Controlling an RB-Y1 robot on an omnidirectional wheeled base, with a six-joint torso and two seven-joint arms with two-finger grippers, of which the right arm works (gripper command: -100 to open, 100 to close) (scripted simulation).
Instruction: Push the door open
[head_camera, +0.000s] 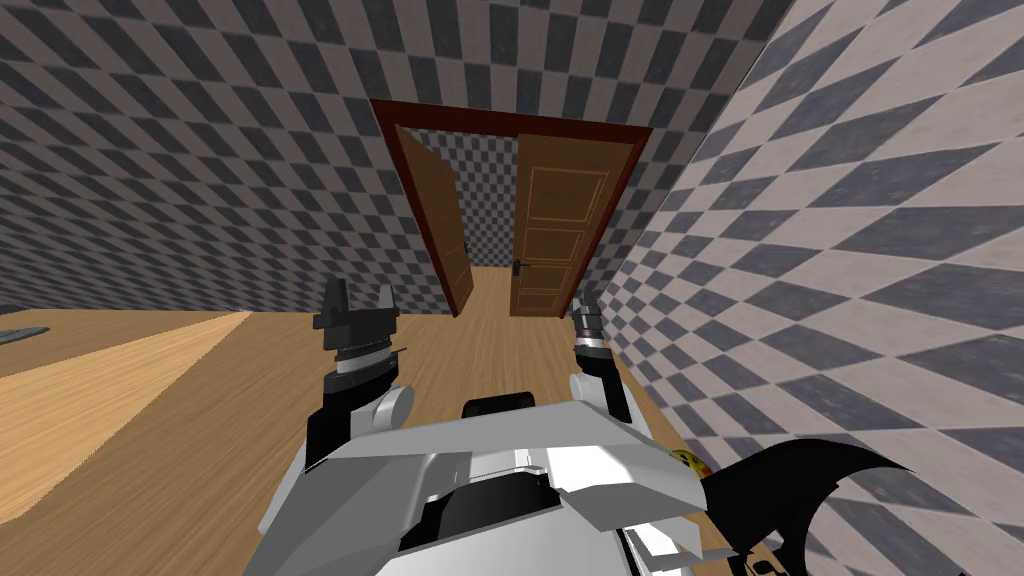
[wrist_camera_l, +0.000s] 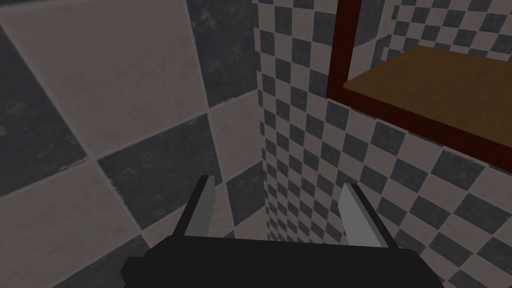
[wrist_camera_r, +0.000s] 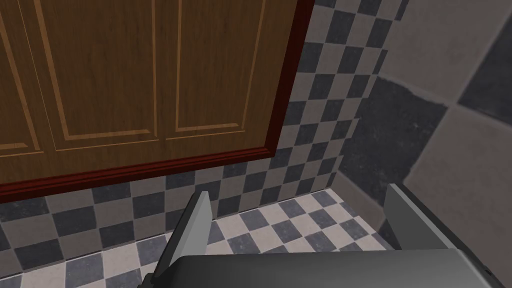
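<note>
Standing well short of the far door (head_camera: 548, 235), a rigid panel that likely swings easily, left gripper (head_camera: 360, 298) and right gripper (head_camera: 587, 308) both spread wide and empty, best pushing flat beside its handle (head_camera: 517, 267)

Grey and off-white checkered walls (head_camera: 150, 150) are seen all round: one stands close beside the right hand (head_camera: 585, 308), another well apart from the left hand (head_camera: 361, 290). A wooden plank floor (head_camera: 200, 420) is laid below both, crossed by a paler band.
</note>
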